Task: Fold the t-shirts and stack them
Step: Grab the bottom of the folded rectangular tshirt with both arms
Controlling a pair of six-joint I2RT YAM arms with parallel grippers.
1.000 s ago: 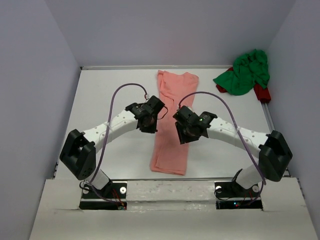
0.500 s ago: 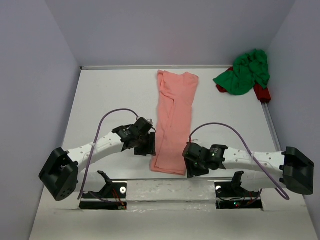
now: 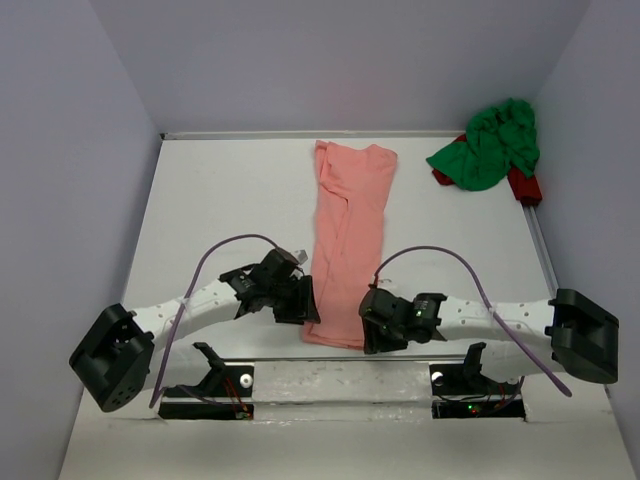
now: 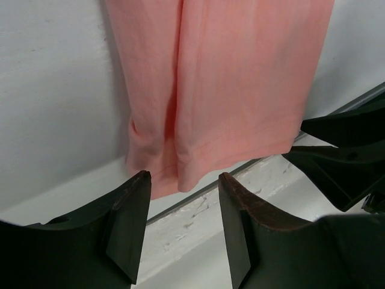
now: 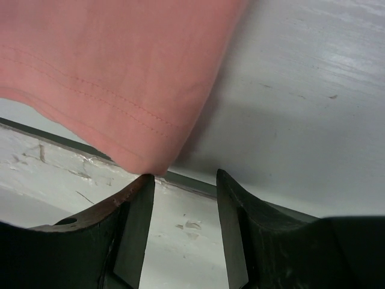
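Observation:
The salmon pink t-shirt [image 3: 347, 238] lies folded into a long narrow strip down the table's middle, its hem at the near edge. My left gripper [image 3: 303, 302] is open just left of the hem's near left corner [image 4: 162, 174], holding nothing. My right gripper [image 3: 370, 335] is open at the hem's near right corner [image 5: 144, 158], holding nothing; the cloth corner sits just above one fingertip [image 5: 141, 186]. The bright green t-shirt [image 3: 488, 145] lies crumpled in the far right corner.
A dark red object [image 3: 523, 186] lies partly under the green shirt. A metal rail [image 5: 186, 180] and a white board [image 4: 198, 229] run along the table's near edge right below the hem. Walls close in the left, far and right sides.
Both arms have come down from over the shirt's middle to its near hem. In the last half second the left gripper moved slightly toward the hem's left corner and the right one edged left.

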